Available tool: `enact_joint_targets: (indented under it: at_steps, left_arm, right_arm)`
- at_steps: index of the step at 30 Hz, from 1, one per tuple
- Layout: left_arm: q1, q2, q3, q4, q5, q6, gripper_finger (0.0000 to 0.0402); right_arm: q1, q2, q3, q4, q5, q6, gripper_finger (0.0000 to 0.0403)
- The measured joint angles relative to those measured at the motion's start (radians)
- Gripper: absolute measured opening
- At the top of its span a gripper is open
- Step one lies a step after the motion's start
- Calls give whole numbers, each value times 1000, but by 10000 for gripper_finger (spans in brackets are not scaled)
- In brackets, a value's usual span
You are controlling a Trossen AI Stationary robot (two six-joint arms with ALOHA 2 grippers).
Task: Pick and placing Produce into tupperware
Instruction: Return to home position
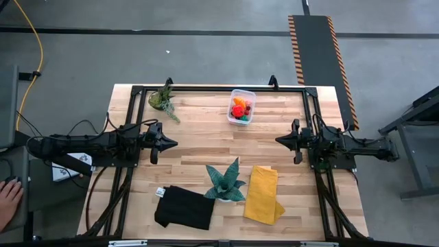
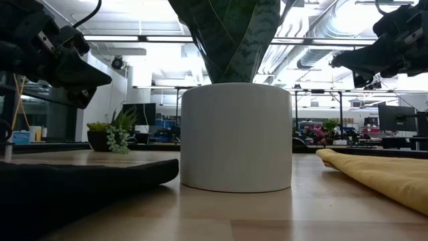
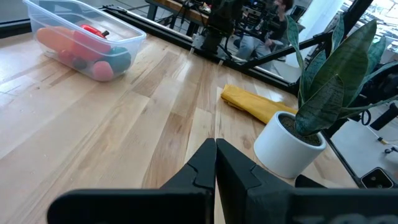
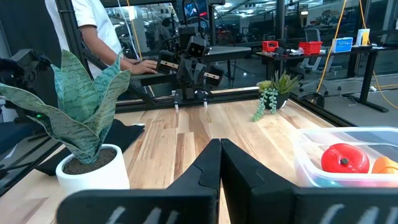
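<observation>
- Two arms lie level over the surface (image 1: 206,147), tips facing each other across its middle, well apart.
- Left hand (image 1: 173,143): fingers clenched tip to tip with nothing between them. In the left wrist view they meet in a single seam (image 3: 216,144).
- Right hand (image 1: 279,140): also clenched and empty, above bare wood. The right wrist view shows the same closed seam (image 4: 221,143).
- Tub (image 1: 242,90): upright at the far edge of the surface, clear of both hands and somewhat nearer the right arm.
- Produce (image 1: 239,110): all that is visible lies inside the tub. Red, orange and green pieces are piled together. The left wrist view adds a pink piece (image 3: 102,70) against the tub wall.
- Small leafy plant (image 1: 163,98): near the far left corner.
- Teal spiky plant (image 1: 225,182) in a white pot: near the front edge, between a black cloth (image 1: 184,208) and a folded yellow cloth (image 1: 262,194), just beside both.
- Person in a white shirt (image 4: 90,28): stands beyond the left arm's end of the surface.
</observation>
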Motion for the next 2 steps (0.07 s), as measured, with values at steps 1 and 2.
enact_joint_targets:
  at_steps: [1, 2]
  left_arm:
    - [0, 0, 0, 0, 0, 0, 1]
    - [0, 0, 0, 0, 0, 0, 1]
  right_arm:
    - [0, 0, 0, 0, 0, 0, 0]
    - [0, 0, 0, 0, 0, 0, 0]
